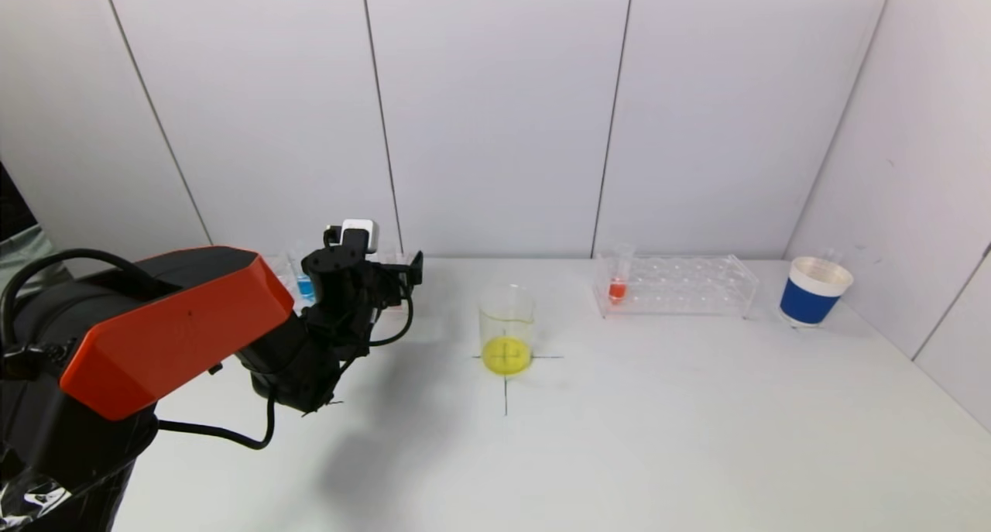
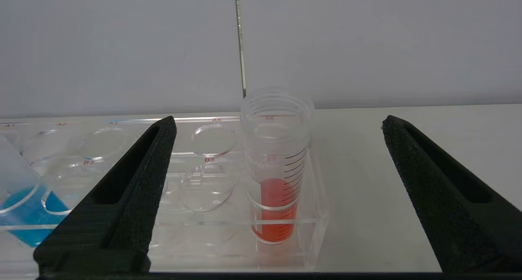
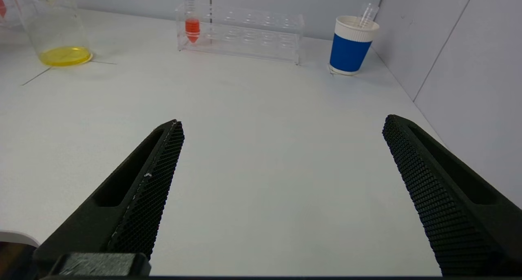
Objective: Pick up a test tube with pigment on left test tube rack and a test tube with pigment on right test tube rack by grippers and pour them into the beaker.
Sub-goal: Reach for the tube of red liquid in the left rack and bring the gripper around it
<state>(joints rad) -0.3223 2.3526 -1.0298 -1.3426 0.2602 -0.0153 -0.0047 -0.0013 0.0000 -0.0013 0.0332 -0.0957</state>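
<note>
We see a clear glass beaker (image 1: 506,329) standing on a black cross mark at the centre of the white table (image 1: 658,423), with a shallow yellow layer at its base. At about 1 o'clock from it sits the right test tube rack (image 1: 677,286), a transparent acrylic block with round wells; a tube of red-orange pigment (image 1: 618,278) stands upright in its near-beaker end. Further on at 2 o'clock stands a blue paper cup (image 1: 815,292) with a ribbed white rim.

The left gripper (image 2: 277,198) is at roughly 10 o'clock from the beaker, its black foam-faced fingers (image 2: 134,190) spread wide and holding nothing. Only the left wrist view shows what lies between them: a threaded, graduated tube with red pigment (image 2: 277,190), seated in the end well of the left test tube rack (image 2: 204,157), and a blue-filled tube (image 2: 20,206) further along.

The right gripper (image 3: 281,198) appears only in its own wrist view, mesh-textured fingers (image 3: 151,190) spread apart over bare table, well short of the right rack.
</note>
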